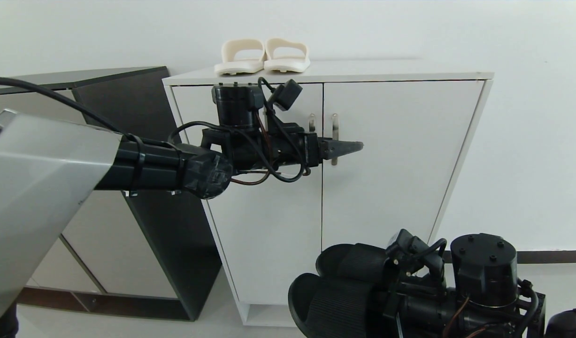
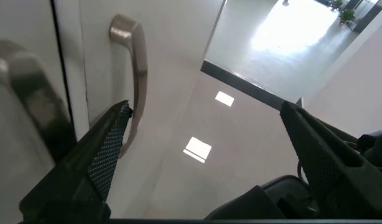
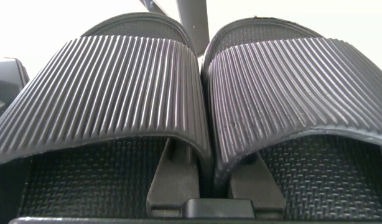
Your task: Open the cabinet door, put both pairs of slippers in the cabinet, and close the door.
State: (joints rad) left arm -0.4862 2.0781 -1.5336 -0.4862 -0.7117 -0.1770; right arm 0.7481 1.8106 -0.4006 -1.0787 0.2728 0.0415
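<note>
A dark grey, slab-sided cabinet (image 1: 123, 94) stands at the far left, against the white wall; just beside it to the right stands the white two-door cabinet (image 1: 400, 141), with both doors shut and two slim vertical metal handles flanking the centre seam, the left handle (image 1: 312, 123) and the right handle (image 1: 334, 123).

On the cabinet's top, over the left door and near its front edge, sits the pair of cream moulded slide slippers (image 1: 262, 57); they lie side by side and touching, soles down, with their long axes running front to back, toes toward the wall and heels toward the robot.

The left claw (image 1: 349, 147) hangs level in front of the door seam at handle height, pointing to the right; in the left wrist view this claw (image 2: 204, 109) is spread wide, and one finger's tip (image 2: 119, 121) lies just beside the right handle (image 2: 132, 68); contact cannot be told.

Low on the right, before the lower part of the right door, the right claw (image 1: 391, 281) is clamped on the pair of black slide slippers with ribbed straps (image 1: 344, 286); they are held side by side and off the floor, with their long axes roughly level and toes pointing left, away from the claw; in the right wrist view the fingers (image 3: 172, 177) pinch the inner walls of the two black slippers (image 3: 116, 81) together beneath the straps.
</note>
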